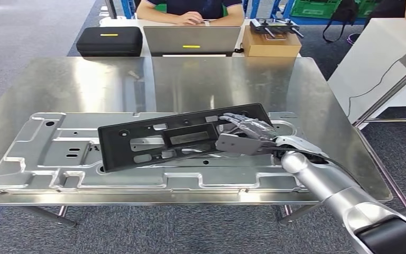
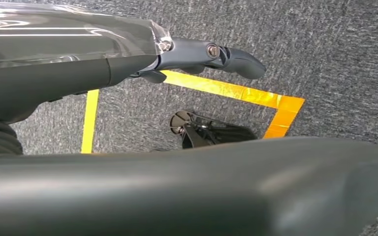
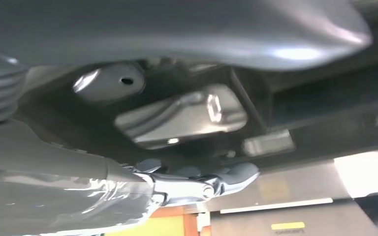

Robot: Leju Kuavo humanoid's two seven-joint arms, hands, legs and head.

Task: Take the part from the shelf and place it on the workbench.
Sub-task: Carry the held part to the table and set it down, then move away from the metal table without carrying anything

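Note:
The part, a long black plastic frame (image 1: 153, 140) with several cut-outs, lies aslant on a silver stamped metal panel (image 1: 42, 159) on the steel workbench (image 1: 217, 79). My right hand (image 1: 243, 135) is open at the frame's right end, fingers over its top and thumb at its near edge. That end sits slightly raised. In the right wrist view the black frame (image 3: 325, 108) passes close by my right hand (image 3: 197, 184), with shiny metal showing through a cut-out. My left hand (image 2: 192, 54) hangs over the grey carpet with nothing in it, its fingers stretched out.
Behind the workbench stand a black case (image 1: 109, 41), a laptop (image 1: 190, 39) and a cardboard box (image 1: 271, 42) with a controller on it. A person (image 1: 190, 10) sits there. A white table (image 1: 370, 63) stands at right. Yellow tape (image 2: 236, 91) marks the floor.

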